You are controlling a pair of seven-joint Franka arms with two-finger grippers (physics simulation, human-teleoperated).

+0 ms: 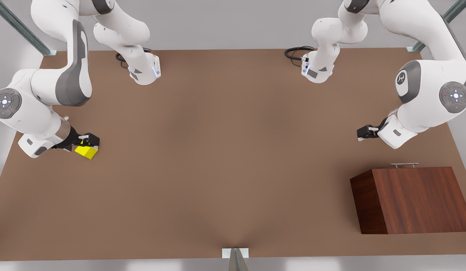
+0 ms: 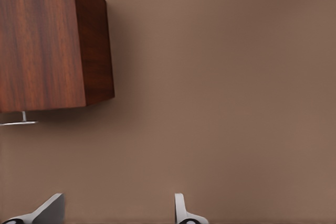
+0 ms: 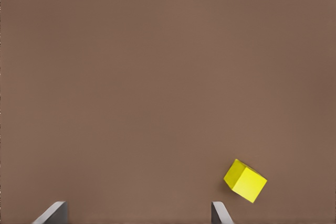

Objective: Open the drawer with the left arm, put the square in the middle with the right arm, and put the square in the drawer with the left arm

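Observation:
The yellow square (image 1: 86, 151) lies on the brown table at the front view's left. My right gripper (image 1: 90, 142) hovers just above it, open. In the right wrist view the square (image 3: 245, 180) sits beside one fingertip (image 3: 220, 212), outside the gap of the right gripper (image 3: 137, 212). The wooden cabinet (image 1: 410, 199) stands at the front view's right, its drawer pushed in, its silver handle (image 1: 404, 165) facing the arms. My left gripper (image 1: 361, 133) hangs open above the table, short of the handle. In the left wrist view the left gripper (image 2: 116, 208) is apart from the cabinet (image 2: 42, 40) and handle (image 2: 18, 123).
The middle (image 1: 233, 150) of the table is bare brown surface between the two arms. Both arm bases and black cables (image 1: 295, 52) sit at the far edge. A metal post (image 1: 236, 259) stands at the near edge.

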